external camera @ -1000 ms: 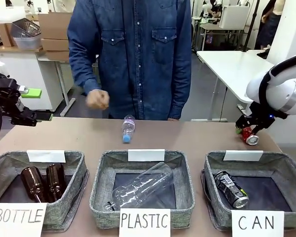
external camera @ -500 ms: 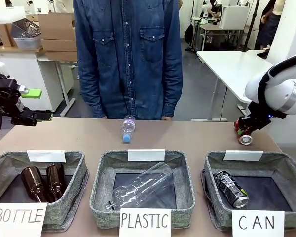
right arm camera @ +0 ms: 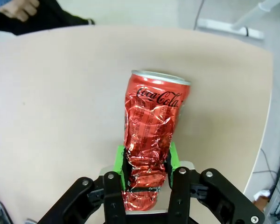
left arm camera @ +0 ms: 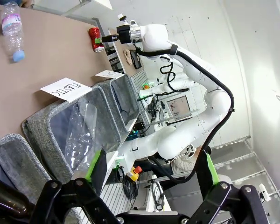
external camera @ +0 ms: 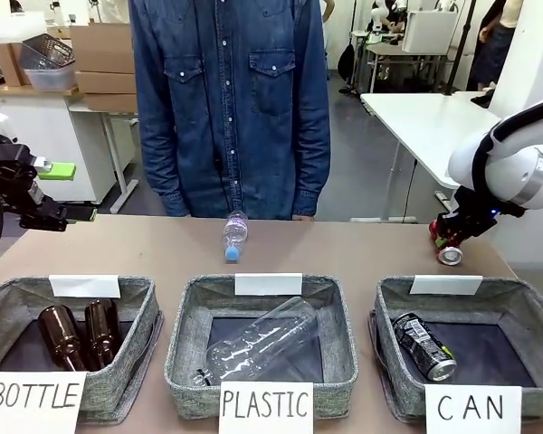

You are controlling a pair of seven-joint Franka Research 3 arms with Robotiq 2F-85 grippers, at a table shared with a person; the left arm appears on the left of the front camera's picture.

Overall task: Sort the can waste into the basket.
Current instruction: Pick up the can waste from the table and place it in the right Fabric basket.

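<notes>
A dented red can (right arm camera: 148, 135) sits between the green pads of my right gripper (right arm camera: 147, 173), which press on its crumpled lower part from both sides. This grip is at the table's far right edge, just behind the "CAN" basket (external camera: 389, 300), where the red can (external camera: 450, 252) lies under the right gripper (external camera: 445, 240). A black can (external camera: 423, 346) lies inside that basket. My left gripper (external camera: 72, 192) hovers at the far left, open and holding nothing. Its wrist view shows the left gripper (left arm camera: 149, 168) spread wide, with the red can (left arm camera: 95, 39) far off.
A small clear plastic bottle (external camera: 234, 235) with a blue cap lies on the table in front of a person in a denim shirt. The "PLASTIC" basket (external camera: 183, 312) holds a large clear bottle. The "BOTTLE" basket (external camera: 145, 298) holds two brown glass bottles.
My right gripper has shifted slightly left with the red can. The person's hand has drawn back from over the table. The left arm has stayed still.
</notes>
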